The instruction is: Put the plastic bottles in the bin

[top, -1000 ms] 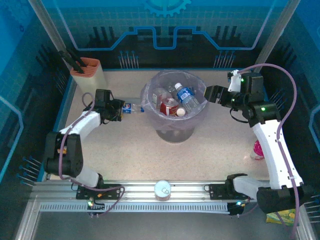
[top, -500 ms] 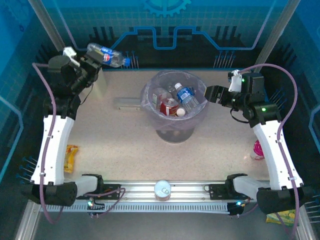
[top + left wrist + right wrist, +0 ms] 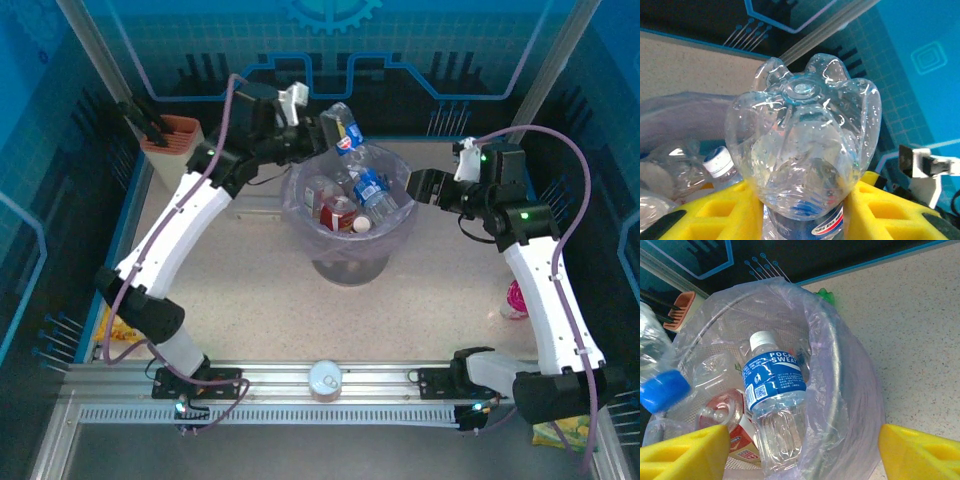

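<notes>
Pinched on a clear bottle at the left gripper, yellow pads pressing its labelled middle from both sides; spread wide with nothing between at the right gripper, hanging just right of the bin.

Speckled table beneath everything. Round grey bin standing mid-table toward the far side, lined with a thin bag, already holding a blue-labelled bottle, a red-labelled bottle and a few more clear ones. Above its far-left rim, the clear bottle: tilted, ribbed base up, blue cap pointing down toward the opening. Out on the right side of the table, a pinkish bottle lying partly hidden behind the right arm, well apart from the bin. At the near edge, a round silver can, no part of this job.

Step in hand, by the look of it: the drop. Called for next: easing the left pads apart and letting the clear bottle fall cap-first inside the rim, not onto it. After that, most likely, fetching the pinkish bottle, nearer the right gripper.
</notes>
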`<state>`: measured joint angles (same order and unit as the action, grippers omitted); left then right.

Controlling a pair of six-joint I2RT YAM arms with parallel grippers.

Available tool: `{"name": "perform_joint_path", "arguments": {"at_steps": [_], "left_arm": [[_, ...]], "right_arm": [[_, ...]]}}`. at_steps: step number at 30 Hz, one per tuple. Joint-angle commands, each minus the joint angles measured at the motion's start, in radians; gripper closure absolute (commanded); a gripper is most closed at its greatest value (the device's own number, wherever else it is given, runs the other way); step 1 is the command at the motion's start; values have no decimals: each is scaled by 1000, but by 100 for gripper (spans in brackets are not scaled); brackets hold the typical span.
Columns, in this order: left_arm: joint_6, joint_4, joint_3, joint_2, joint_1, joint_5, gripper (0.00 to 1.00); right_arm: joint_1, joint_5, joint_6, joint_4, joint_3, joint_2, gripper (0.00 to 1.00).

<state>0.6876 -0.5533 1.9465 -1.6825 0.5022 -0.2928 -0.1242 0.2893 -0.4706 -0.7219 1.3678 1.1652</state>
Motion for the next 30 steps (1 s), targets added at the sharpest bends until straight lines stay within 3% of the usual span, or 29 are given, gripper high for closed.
{"name": "perform_joint_path", "arguments": {"at_steps": [1,7,16,23,30], "left_arm": [[-54,12,94,-56,40,24,61],[-43,-103,223,-208,80,25,59],[-104,-257,306,-316,115,24,42],[-129,-253,279,-250,118,53,31],[-130,-172,164,-64,97,91,29]], "right_arm": [[-24,16,-4,23,45,18,22],[-46,11,4,22,82,52,22],[-97,-28,44,8,198,129,22],[-124,-47,88,14,328,244,27],[-134,-35,116,36,468,369,33]]}}
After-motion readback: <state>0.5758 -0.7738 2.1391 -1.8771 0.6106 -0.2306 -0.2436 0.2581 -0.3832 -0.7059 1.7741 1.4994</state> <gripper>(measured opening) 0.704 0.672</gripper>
